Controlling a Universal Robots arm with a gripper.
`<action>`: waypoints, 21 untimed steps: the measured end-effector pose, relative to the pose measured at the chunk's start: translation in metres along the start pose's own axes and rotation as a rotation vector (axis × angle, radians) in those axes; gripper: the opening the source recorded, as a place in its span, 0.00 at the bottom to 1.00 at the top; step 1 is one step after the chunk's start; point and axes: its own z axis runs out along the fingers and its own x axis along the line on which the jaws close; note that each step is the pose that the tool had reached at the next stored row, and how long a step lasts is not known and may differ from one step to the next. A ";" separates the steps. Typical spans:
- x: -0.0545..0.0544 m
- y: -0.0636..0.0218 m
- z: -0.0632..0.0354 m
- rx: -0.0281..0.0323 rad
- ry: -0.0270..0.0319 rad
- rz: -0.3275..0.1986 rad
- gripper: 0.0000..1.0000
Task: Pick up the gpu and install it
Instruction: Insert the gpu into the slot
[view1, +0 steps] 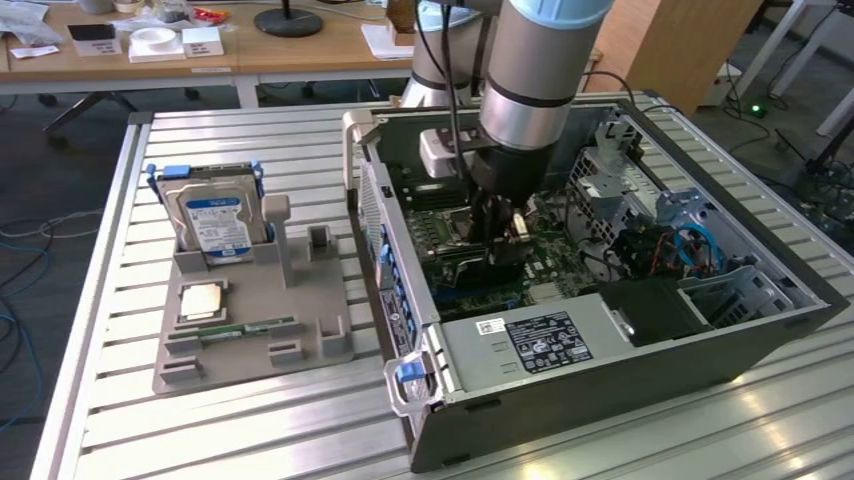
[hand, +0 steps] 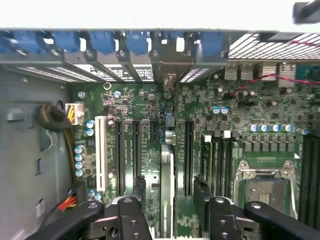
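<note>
Wrist view: nearest the lens, the black two-fingered hand (hand: 169, 187) stands with its jaws spread wide. Between them the gpu (hand: 167, 167), a thin flat card seen edge-on with a pale metal strip along it, rises upright from the green motherboard (hand: 125, 100). A gap shows on each side of the card, so the hand appears to have hold of nothing. Beside the card run long dark expansion slots and one white slot (hand: 100, 150). The square silver processor socket (hand: 262, 187) lies well apart from it. Beyond, a row of blue plastic latches (hand: 102, 40) lines the case's rear wall.

In the exterior view, the hand (view1: 501, 240) reaches deep into the open dark grey computer case (view1: 534, 400) on the slatted metal bench (view1: 240, 440). At that view's left, a grey moulded parts holder (view1: 314, 335) carries a silver hard drive with a blue label (view1: 214, 225) and a slim green RAM stick (view1: 247, 327).

I judge the pick-up done and the card let go in its slot. How fully it is seated cannot be told. Any move from here calls for keeping the fingers clear of the card's faces, so nothing tilts it.
</note>
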 end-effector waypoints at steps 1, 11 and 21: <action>0.000 -0.0001 -0.0039 0.0000 0.0000 0.000 0.51; -0.001 -0.0008 -0.0471 0.0010 0.0000 0.000 0.51; -0.001 -0.0013 -0.0805 0.0029 0.0002 0.000 0.51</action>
